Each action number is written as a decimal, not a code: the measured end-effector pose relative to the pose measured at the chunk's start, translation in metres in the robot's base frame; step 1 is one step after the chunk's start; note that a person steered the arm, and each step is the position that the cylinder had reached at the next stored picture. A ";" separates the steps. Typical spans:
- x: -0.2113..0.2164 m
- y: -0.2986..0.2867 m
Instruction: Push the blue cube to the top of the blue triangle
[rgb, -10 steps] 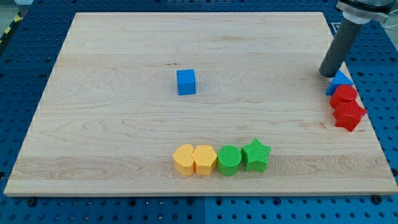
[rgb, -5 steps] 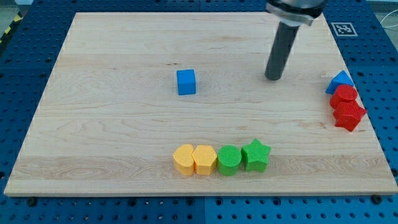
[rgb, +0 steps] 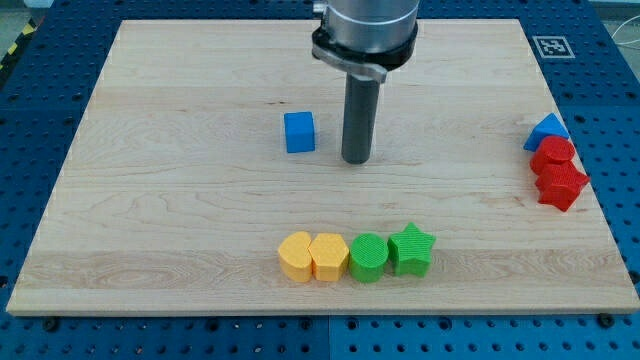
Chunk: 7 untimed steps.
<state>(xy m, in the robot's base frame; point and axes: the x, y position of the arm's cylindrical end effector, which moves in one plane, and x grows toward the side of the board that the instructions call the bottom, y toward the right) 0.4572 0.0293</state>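
One small blue cube sits just left of my tip, which is a bare rod with no gripper. This looks like the approach step. Next I must get round to the cube's left and push it right, above the blue triangle.

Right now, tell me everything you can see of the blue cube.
The blue cube is a small block of solid, matte blue, seemingly plastic, with a lighter top face and a darker front face showing. It sits flat and upright on the wooden board, left of the board's centre, turned only slightly. Nothing touches it: my tip stands just off its right side with a narrow strip of bare wood between them. The blue triangle lies far off at the view's right edge.
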 end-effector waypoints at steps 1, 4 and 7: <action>0.005 -0.031; -0.033 -0.105; -0.034 -0.040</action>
<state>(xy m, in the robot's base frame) 0.4227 -0.0106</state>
